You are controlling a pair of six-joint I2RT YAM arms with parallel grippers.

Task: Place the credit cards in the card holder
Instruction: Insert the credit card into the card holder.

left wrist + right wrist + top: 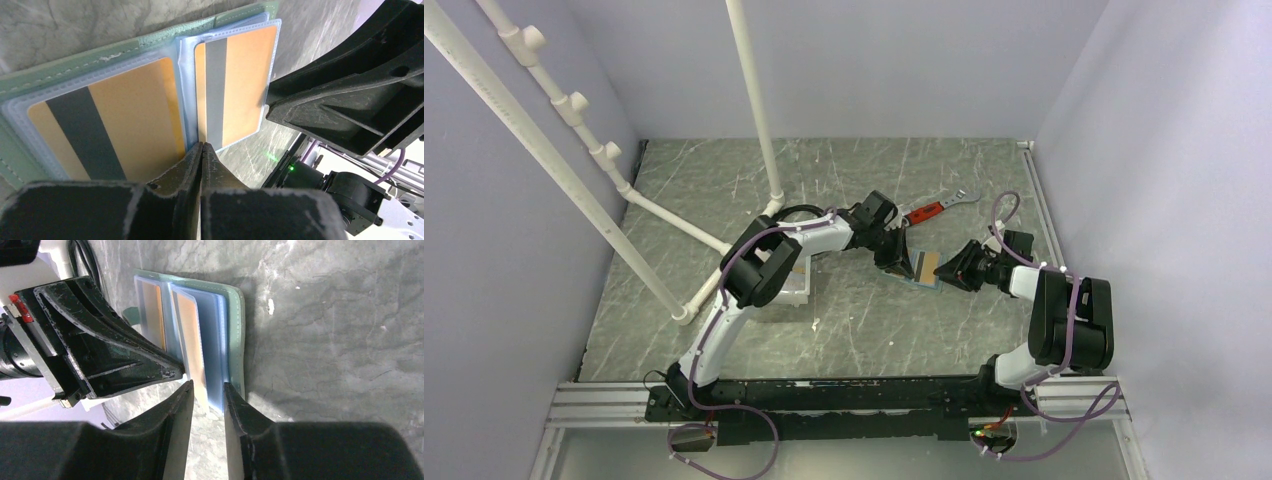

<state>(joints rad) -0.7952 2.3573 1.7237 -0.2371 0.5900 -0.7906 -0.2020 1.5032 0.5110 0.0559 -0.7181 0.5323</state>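
The grey-green card holder (922,266) lies open on the table between my two grippers. In the left wrist view its cover (75,60) frames two translucent pockets, each with a gold credit card inside (130,115) (245,75). My left gripper (202,146) is shut, its tips against the holder's lower edge at the fold, with nothing visible between them. My right gripper (206,390) is open at the opposite edge of the holder (239,330). The end of a gold card (190,335) and blue pocket leaves reach between its tips.
A red-handled wrench (934,208) lies just behind the holder. A white tray (792,285) sits partly under the left arm. A white pipe frame (759,110) stands at the back left. Walls close in both sides.
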